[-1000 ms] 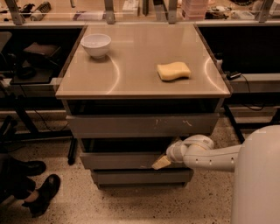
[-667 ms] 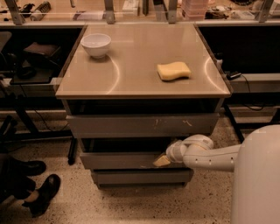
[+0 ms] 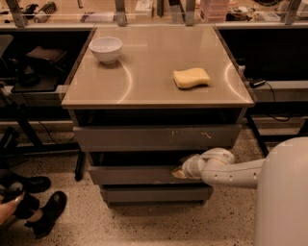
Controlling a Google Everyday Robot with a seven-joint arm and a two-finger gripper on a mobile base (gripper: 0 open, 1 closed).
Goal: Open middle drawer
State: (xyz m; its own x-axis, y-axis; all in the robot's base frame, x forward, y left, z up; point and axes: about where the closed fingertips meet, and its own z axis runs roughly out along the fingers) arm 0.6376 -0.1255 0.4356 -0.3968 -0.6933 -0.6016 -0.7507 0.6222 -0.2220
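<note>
Where the white arm (image 3: 233, 172) reaches in from the robot's rounded body (image 3: 284, 192) at the lower right, the pincer (image 3: 179, 172) sits at the top edge of the middle drawer (image 3: 130, 176), right of that front's centre. The pincer is partly open and closing; whether it is clamped on the edge yet I cannot tell.

The middle drawer is the second of three grey fronts under the desk (image 3: 154, 91). It lies below the larger scratched front (image 3: 154, 138) and above the smallest front (image 3: 154, 194). A dark gap separates it from the scratched front, and it looks slightly forward of the smallest one, though how far cannot be told.

The desk top is a smooth beige sheet with soft curved reflections. A white bowl (image 3: 106, 49) stands upright near its back left corner. A yellow sponge (image 3: 191, 78) lies flat right of centre, well apart from the bowl.

The floor (image 3: 144, 226) is pale speckled stone. Dark shelving runs along both sides of the desk, and a black cable (image 3: 269, 116) trails on the right. A pair of black shoes (image 3: 45, 211) shows at the lower left. Metal posts (image 3: 120, 12) and clutter line the bench behind.
</note>
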